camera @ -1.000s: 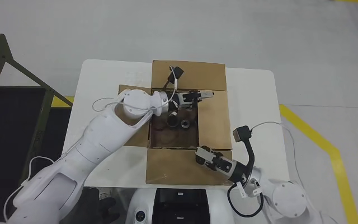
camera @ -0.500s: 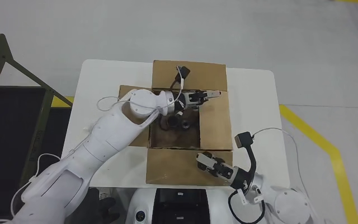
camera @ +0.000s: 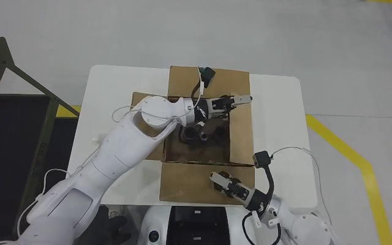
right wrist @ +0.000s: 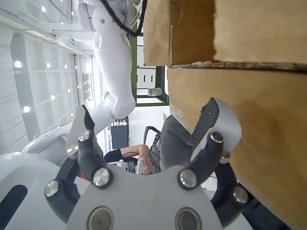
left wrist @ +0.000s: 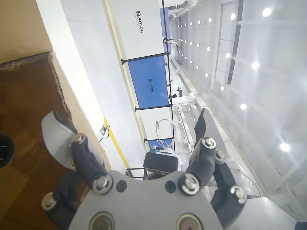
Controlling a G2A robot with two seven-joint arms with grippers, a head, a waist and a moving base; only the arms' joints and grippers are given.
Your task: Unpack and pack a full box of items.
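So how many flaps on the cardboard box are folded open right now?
3: the far flap, the near flap, and the left flap, partly covered by an arm.

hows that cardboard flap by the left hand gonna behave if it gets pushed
The flap beside the left hand shows a corrugated edge, so it is probably light yet fairly stiff. Joined to the box along a fold, it likely swings rather than slides.
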